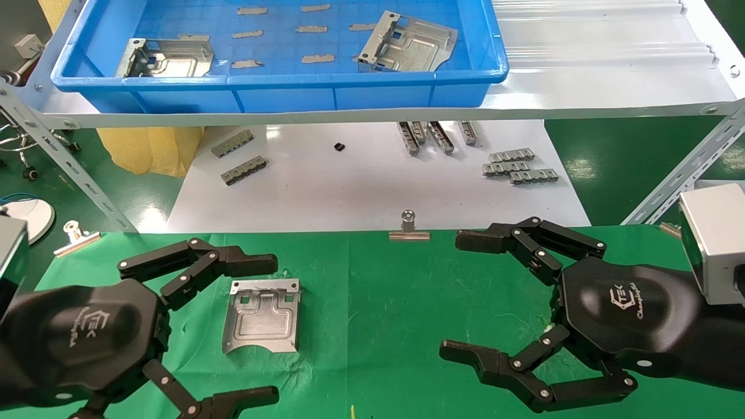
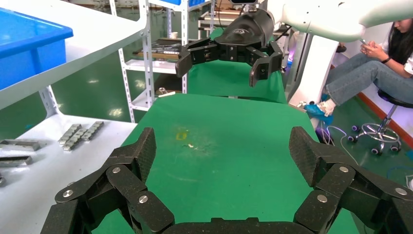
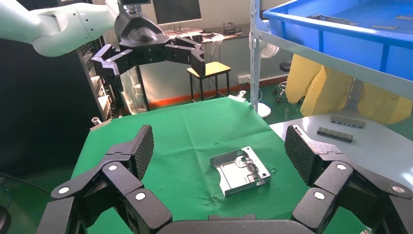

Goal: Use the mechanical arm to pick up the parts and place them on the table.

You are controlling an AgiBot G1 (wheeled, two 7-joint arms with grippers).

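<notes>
At the frame's bottom, left pincer (image 1: pixel 276 331) fingertip in view.

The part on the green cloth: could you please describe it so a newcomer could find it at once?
Start at the green table, before the left gripper. The part lies flat there, a square silvery plate. The other two parts sit in the blue tray.

I see my left gripper (image 1: pixel 256 331) spread wide over the green table (image 1: pixel 378 302), just beside one part (image 1: pixel 262 315) lying flat. My right gripper (image 1: pixel 460 297) hovers open, well apart. Two more parts (image 1: pixel 166 58) (image 1: pixel 407 43) sit in the blue tray (image 1: pixel 279 87) above.
</notes>
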